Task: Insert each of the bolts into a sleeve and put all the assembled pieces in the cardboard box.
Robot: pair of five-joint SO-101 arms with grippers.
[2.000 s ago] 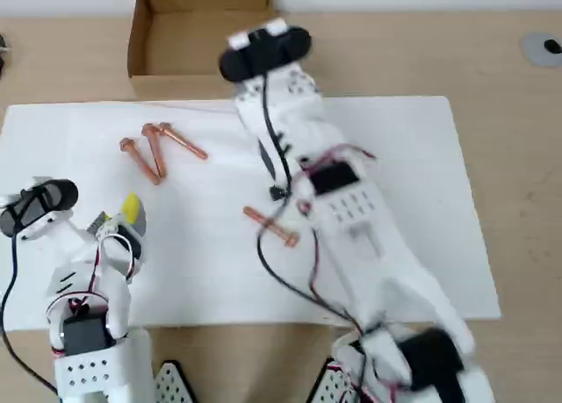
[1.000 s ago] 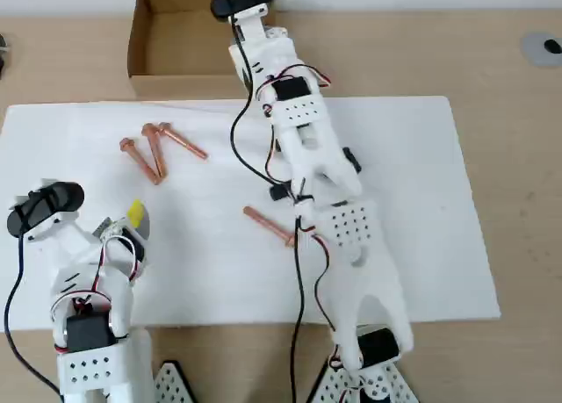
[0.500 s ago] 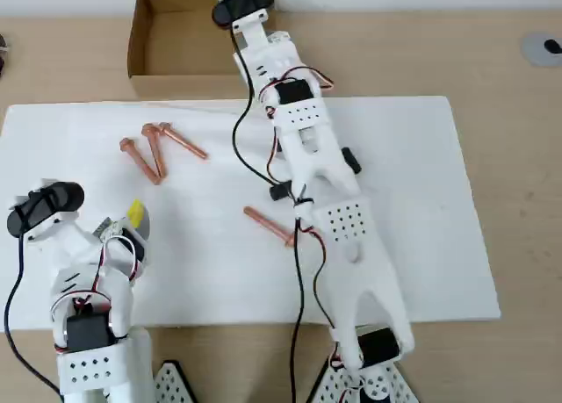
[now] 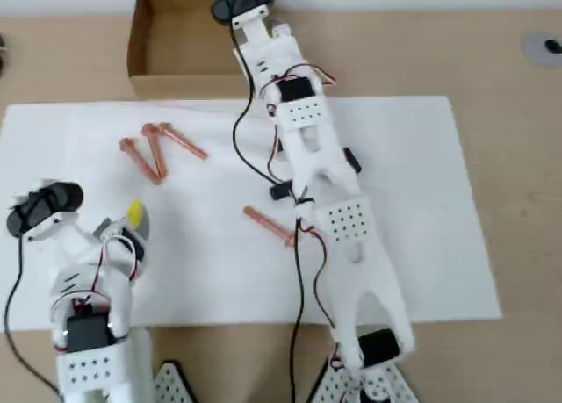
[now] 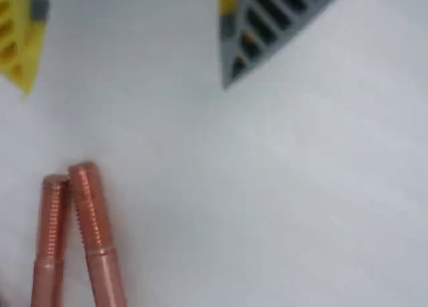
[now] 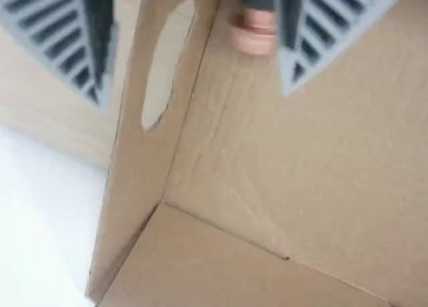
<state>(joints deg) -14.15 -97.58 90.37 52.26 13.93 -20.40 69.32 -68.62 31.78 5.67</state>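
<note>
My right arm stretches across the white sheet, and its gripper (image 4: 243, 1) hangs over the near right corner of the cardboard box (image 4: 139, 47). In the right wrist view the right gripper (image 6: 190, 93) is open and straddles the box wall (image 6: 154, 120) with its handle cut-out. A copper bolt in a dark sleeve (image 6: 256, 19) sits against one finger (image 6: 321, 26), above the box floor. My left gripper (image 4: 128, 219) is open low over the sheet, at the left. Three bare bolts (image 4: 155, 148) lie ahead of it; two of their threaded ends (image 5: 70, 233) show up close. One more bolt (image 4: 269, 225) lies mid-sheet.
A white sheet (image 4: 421, 201) covers most of the wooden table. The right arm's body spans the sheet from the front edge to the box. A dark round object (image 4: 543, 48) lies at the far right edge.
Over two seconds the right arm stretched out from above the sheet to the box corner; in the last half second it barely shifted. The left arm stayed nearly still.
</note>
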